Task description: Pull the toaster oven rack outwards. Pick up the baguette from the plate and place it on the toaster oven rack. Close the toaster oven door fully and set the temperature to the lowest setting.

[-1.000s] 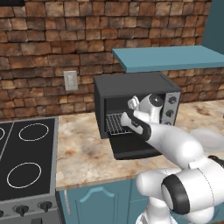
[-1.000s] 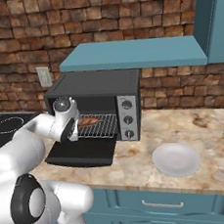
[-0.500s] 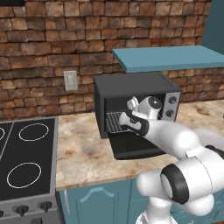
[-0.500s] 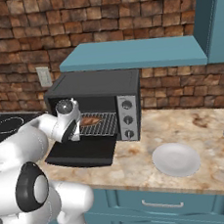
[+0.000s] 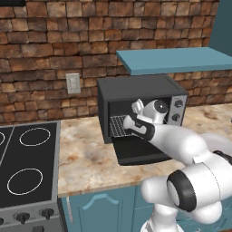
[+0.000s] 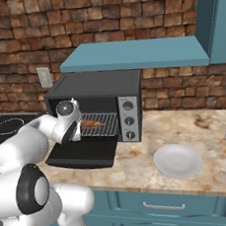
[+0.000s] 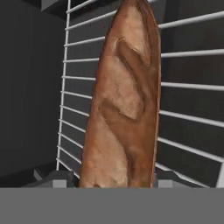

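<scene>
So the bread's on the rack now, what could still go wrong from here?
The gripper sits right over the baguette, so pulling back could drag or roll it along the rack. The rack looks pulled out over the open door; shutting the door might catch it. The toaster oven has three close-set knobs, so turning the wrong one is possible.

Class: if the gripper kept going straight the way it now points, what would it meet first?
Most likely the baguette, lying directly ahead of the gripper on the rack inside the toaster oven. Depth is hard to judge, so contact may be very near.
</scene>
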Tool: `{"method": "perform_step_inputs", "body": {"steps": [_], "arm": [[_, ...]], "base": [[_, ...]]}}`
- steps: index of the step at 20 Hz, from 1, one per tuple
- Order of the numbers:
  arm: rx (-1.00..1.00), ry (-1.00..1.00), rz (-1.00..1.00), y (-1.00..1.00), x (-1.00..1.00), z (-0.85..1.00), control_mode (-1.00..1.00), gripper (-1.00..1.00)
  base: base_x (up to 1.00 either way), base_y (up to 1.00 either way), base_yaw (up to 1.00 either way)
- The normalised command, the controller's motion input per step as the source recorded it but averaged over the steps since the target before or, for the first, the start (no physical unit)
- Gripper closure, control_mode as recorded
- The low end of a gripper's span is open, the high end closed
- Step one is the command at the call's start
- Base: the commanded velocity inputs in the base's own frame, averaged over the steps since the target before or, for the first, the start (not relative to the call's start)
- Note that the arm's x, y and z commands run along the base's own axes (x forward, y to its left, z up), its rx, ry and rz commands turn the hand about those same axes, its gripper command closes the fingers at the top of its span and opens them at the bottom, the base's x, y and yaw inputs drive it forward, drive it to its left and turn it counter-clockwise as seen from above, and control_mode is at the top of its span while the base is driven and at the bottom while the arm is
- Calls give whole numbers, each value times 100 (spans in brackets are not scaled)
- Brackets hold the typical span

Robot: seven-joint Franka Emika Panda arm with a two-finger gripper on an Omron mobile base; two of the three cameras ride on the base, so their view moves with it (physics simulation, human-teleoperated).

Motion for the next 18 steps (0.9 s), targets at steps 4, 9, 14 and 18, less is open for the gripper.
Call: {"method": "perform_step_inputs", "body": {"steps": [4, 9, 14, 18], "arm": [[0, 0, 0, 0, 0, 40, -100, -100], [0, 0, 0, 0, -22, 45, -100, -100], [0, 1, 0, -3, -99, 48, -100, -100], [1, 21, 0, -27, -76, 53, -100, -100]], "base": [[0, 0, 0], [0, 0, 0], [0, 0, 0], [0, 0, 0]]}}
